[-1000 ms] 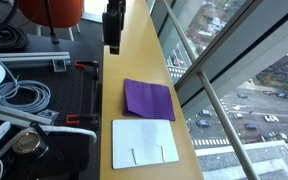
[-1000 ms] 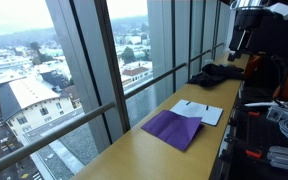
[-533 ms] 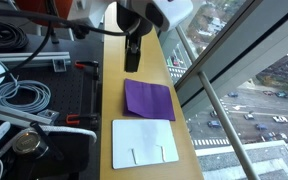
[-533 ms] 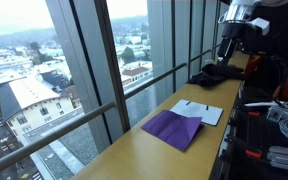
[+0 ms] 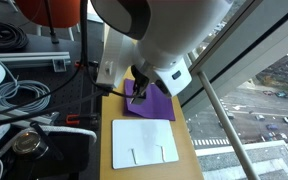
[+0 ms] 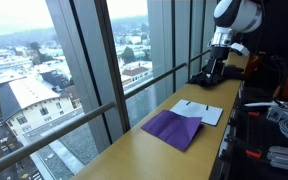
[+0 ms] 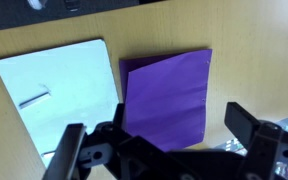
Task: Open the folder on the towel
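The purple folder point(image 7: 166, 95) lies flat and closed on the wooden ledge point(image 7: 244, 70). It shows in both exterior views point(image 5: 154, 103) point(image 6: 174, 127); the arm hides part of it in one of them. I cannot see a towel under it. My gripper point(image 7: 159, 142) is open and empty and hangs above the folder, its two fingers on either side of the folder's near edge. The gripper also shows in both exterior views point(image 5: 138, 86) point(image 6: 216, 68).
A flat white rectangle with two short slits point(image 7: 59, 90) point(image 5: 144, 143) point(image 6: 201, 111) lies right beside the folder. A dark cloth point(image 6: 212, 75) is bunched at the ledge's far end. Window glass point(image 6: 104, 70) runs along one side, and a bench with cables point(image 5: 24, 95) along the other.
The arm has moved down and a little across to above the folder and now fills much of an exterior view. The folder and white rectangle have not moved.
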{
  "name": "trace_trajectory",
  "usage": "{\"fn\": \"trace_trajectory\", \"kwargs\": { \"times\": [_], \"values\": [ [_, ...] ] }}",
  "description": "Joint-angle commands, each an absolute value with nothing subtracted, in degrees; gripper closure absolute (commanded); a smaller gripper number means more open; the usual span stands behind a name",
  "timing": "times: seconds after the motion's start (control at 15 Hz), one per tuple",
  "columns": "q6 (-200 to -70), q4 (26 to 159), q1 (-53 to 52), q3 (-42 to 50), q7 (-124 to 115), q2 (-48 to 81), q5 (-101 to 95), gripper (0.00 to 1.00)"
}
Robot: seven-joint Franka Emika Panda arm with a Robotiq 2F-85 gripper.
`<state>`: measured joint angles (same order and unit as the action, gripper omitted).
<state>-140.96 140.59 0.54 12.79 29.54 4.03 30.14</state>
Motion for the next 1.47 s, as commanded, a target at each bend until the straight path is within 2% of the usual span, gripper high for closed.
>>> {"fn": "trace_trajectory", "kwargs": {
  "times": [0.0, 0.53, 1.4],
  "values": [
    [-141.35, 134.87, 5.63, 8.94, 32.20, 13.58, 32.92, 0.00],
    [-141.64, 125.33, 14.78, 0.27, 31.83, 27.06, 32.55, 0.00],
    [-144.41, 115.74, 17.31, -6.50, 28.20, 41.83, 30.39, 0.00]
  ]
}}
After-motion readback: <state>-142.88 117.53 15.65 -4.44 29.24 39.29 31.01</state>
